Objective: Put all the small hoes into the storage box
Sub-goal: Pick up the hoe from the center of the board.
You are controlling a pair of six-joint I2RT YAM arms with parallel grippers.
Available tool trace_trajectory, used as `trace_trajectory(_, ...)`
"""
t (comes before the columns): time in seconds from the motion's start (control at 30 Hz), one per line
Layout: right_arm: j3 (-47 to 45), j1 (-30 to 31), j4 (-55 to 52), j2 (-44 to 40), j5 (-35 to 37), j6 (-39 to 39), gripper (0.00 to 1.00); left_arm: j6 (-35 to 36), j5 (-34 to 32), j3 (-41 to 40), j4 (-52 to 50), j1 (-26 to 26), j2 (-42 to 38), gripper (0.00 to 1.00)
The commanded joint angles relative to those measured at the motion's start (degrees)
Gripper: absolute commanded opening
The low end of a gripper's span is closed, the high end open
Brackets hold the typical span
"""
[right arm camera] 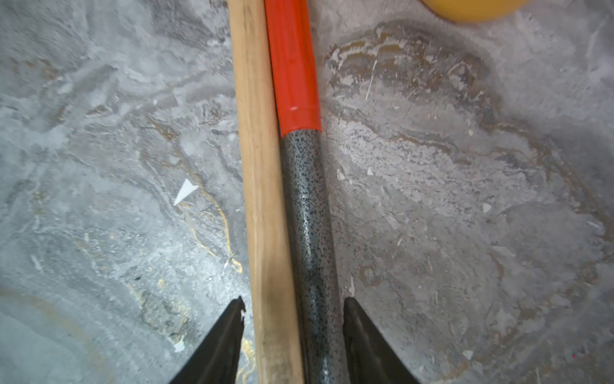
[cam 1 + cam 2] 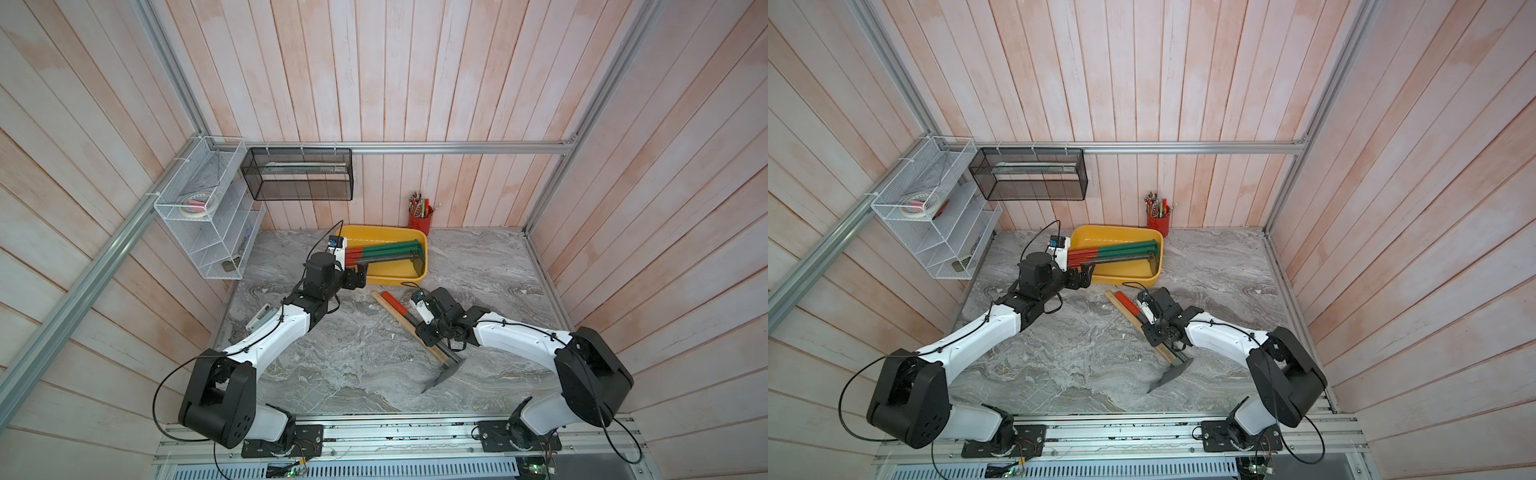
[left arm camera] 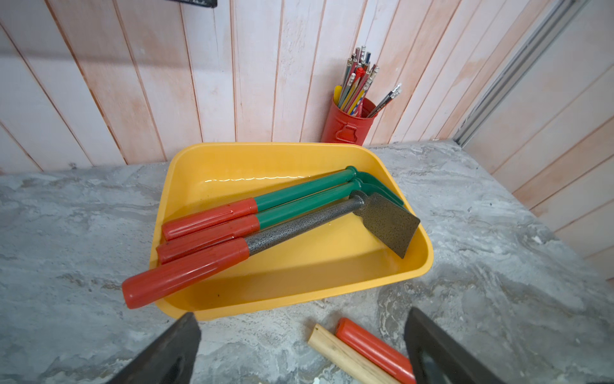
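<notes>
The yellow storage box (image 2: 386, 281) (image 3: 299, 299) stands at the back of the table. In it lie three tools: a grey speckled small hoe (image 3: 299, 229) (image 2: 386, 259), its red grip over the rim, and two green-shafted ones (image 3: 299, 191). My left gripper (image 3: 302, 316) (image 2: 357, 276) hangs open and empty just outside the box's near left corner. On the table lie a second grey speckled hoe (image 1: 305, 206) (image 2: 395, 305) and a wooden handle (image 1: 259, 166) side by side. My right gripper (image 1: 294, 301) (image 2: 444, 343) straddles both shafts, open, a slim gap at the wooden side.
A red cup of pencils (image 2: 420, 220) (image 3: 349, 123) stands behind the box by the back wall. A black mesh basket (image 2: 297, 174) and a white wire rack (image 2: 208, 212) hang at the back left. The table hoe's blade (image 2: 442, 376) points toward the front edge.
</notes>
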Motion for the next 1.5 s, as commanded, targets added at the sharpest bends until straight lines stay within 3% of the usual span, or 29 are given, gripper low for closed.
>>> trace_trajectory(0.0,-0.21,-0.27,1.02,2.51,3.49,0.82,0.5,1.09,-0.56,-0.33,0.73,-0.09,-2.06,1.0)
trace_trajectory(0.67,2.37,-2.23,0.44,7.96,2.37,1.09,0.43,2.48,-0.68,0.99,-1.46,-0.02,-2.09,1.0)
trace_trajectory(0.93,5.52,-1.85,-1.22,13.47,2.17,2.79,0.36,2.51,0.06,-0.14,-0.83,0.25,-2.11,1.0)
trace_trajectory(1.0,5.31,-1.79,-0.71,13.7,2.59,3.65,0.32,2.2,1.37,-0.45,-0.72,0.63,-1.74,1.0)
trace_trajectory(1.23,3.28,-1.79,-0.12,9.17,1.28,3.23,0.04,1.64,4.37,0.81,-1.45,0.67,0.8,1.0)
trace_trajectory(1.47,2.37,-2.28,-2.79,-0.13,-1.42,-1.64,0.0,0.67,7.53,0.26,0.36,0.6,1.45,1.0)
